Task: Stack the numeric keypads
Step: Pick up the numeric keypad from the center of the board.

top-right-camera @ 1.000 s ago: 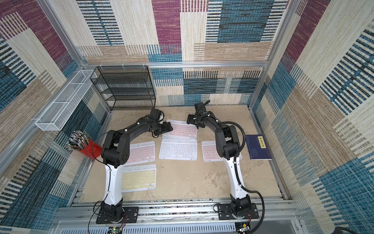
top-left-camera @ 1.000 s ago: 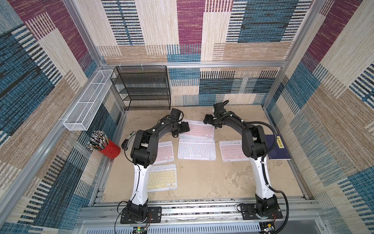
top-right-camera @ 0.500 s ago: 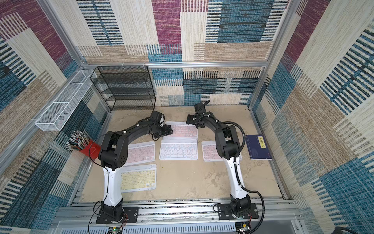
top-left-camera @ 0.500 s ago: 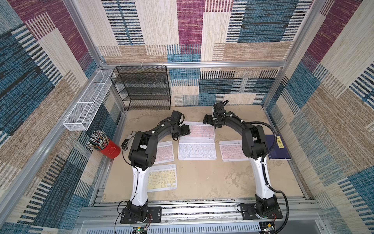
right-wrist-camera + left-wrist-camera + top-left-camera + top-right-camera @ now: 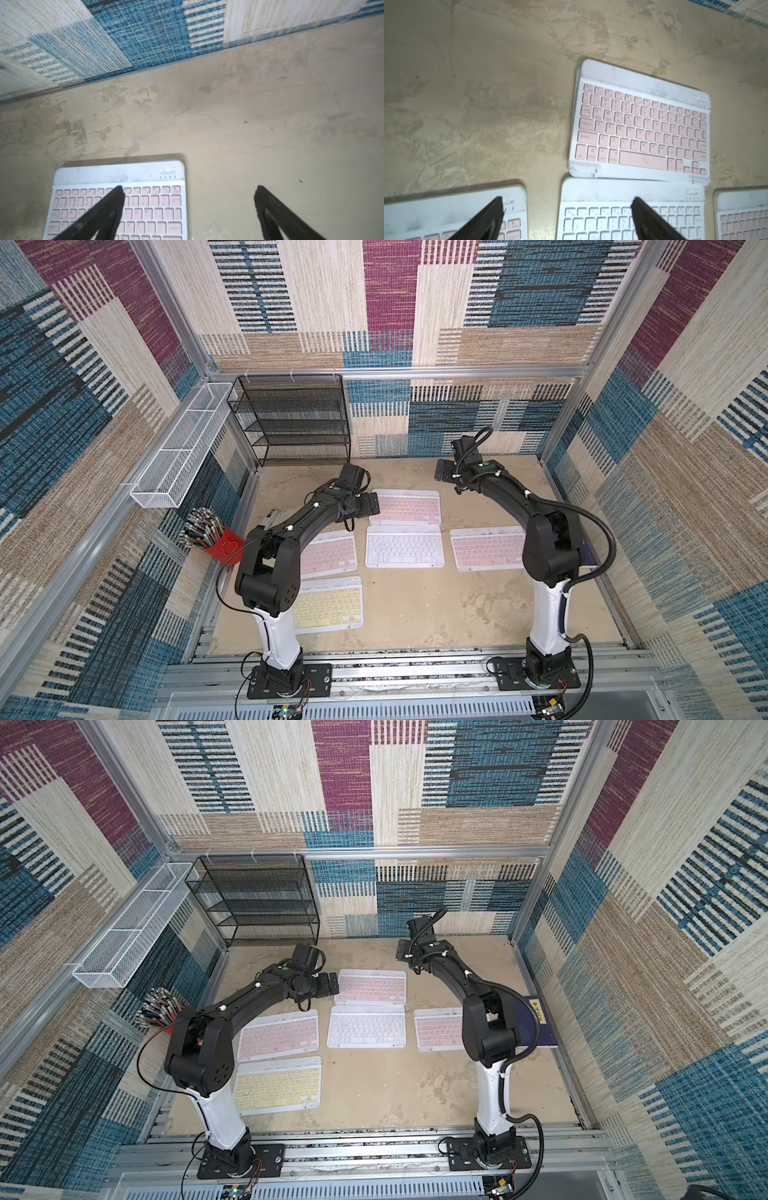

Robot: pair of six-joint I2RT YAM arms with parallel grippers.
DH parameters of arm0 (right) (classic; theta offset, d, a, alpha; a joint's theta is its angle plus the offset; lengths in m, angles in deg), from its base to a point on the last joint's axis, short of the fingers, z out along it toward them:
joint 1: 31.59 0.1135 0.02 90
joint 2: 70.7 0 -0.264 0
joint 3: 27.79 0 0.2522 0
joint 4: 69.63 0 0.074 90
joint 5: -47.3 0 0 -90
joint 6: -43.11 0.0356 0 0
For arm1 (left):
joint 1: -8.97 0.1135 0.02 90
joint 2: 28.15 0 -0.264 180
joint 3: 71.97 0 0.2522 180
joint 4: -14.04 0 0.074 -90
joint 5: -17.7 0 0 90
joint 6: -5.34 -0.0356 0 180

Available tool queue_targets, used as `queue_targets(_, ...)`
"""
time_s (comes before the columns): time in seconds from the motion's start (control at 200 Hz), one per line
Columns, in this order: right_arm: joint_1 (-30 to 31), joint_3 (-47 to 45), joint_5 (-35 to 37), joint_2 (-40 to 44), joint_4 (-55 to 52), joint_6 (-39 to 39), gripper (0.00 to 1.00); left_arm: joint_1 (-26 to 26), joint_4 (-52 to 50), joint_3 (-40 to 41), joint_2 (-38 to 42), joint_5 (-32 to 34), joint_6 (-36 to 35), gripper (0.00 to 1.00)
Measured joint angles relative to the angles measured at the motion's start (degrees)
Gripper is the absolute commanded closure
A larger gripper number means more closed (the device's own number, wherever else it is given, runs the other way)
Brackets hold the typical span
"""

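Five white-framed flat keypad positions on sandy beige tabletop (image 5: pixel 415 614). Far-centre pink-keyed keypad (image 5: pixel 405 508) lies on second frame (image 5: pixel 703 180), edges showing beneath; its key colour hidden. White-keyed keypad (image 5: pixel 404 546) just nearer; left-side pink-keyed keypad (image 5: pixel 328 554), right-side pink-keyed keypad (image 5: pixel 486 548), yellow-keyed keypad (image 5: pixel 328 605) nearest, left side. I read left gripper (image 5: pixel 566 200) and right gripper (image 5: pixel 189 188) jaws spread wide, empty, flanking that stack.
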Motion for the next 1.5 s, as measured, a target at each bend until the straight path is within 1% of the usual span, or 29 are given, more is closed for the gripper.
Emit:
queue_targets(0.1, 0.13, -10.43, -1.81, 8.28, 0.87, 1.2, 0.04, -0.02, -0.15, 6.23, 3.54, -3.04, 2.36, 0.01)
queue_targets(0.175, 0.9, -16.26, -3.34, 13.99, 1.7, 2.25, 0.05, -0.5, 1.33, 11.52, 7.13, -5.77, 3.8, 0.01)
queue_targets(0.24, 3.19, -20.48, -4.04, 18.32, 1.81, 3.43, 0.05, -1.51, 2.73, 15.74, 10.36, -8.2, 4.9, 0.01)
queue_targets(0.315, 6.47, -23.17, -5.57, 20.59, 1.36, 4.74, 0.05, -2.86, 3.13, 17.4, 12.0, -10.34, 5.64, 0.01)
queue_targets(0.371, 8.15, -24.33, -6.6, 20.72, 0.85, 5.84, 0.05, -3.58, 3.39, 17.31, 12.13, -11.82, 5.7, 0.01)
queue_targets(0.511, 10.71, -26.8, -7.17, 20.04, -0.83, 8.68, 0.06, -4.22, 3.39, 16.83, 11.37, -11.54, 5.84, 0.0)
queue_targets(0.616, 11.78, -27.74, -9.29, 18.73, -1.22, 9.38, 0.06, -4.5, 3.06, 16.22, 9.9, -11.47, 5.84, 0.01)
queue_targets(0.766, 11.56, -29.2, -10.36, 16.83, -1.14, 10.21, 0.06, -4.87, 2.8, 14.23, 6.93, -9.77, 5.29, 0.02)
queue_targets(0.986, 11.61, -31.74, -14.6, 14.19, 1.53, 10.47, 0.07, -5.01, 2.49, 11.63, 2.89, -8.44, 3.15, 0.02)
queue_targets(1.132, 11.56, -31.8, -15.41, 12.66, 3.17, 10.62, 0.07, -5.11, 2.1, 10.47, 1.36, -7.04, 1.77, 0.03)
queue_targets(1.497, 11.23, -31.8, -16.17, 9.9, 3.58, 10.62, 0.07, -5.38, 1.64, 9.01, -1.95, -7.02, 1.03, 0.04)
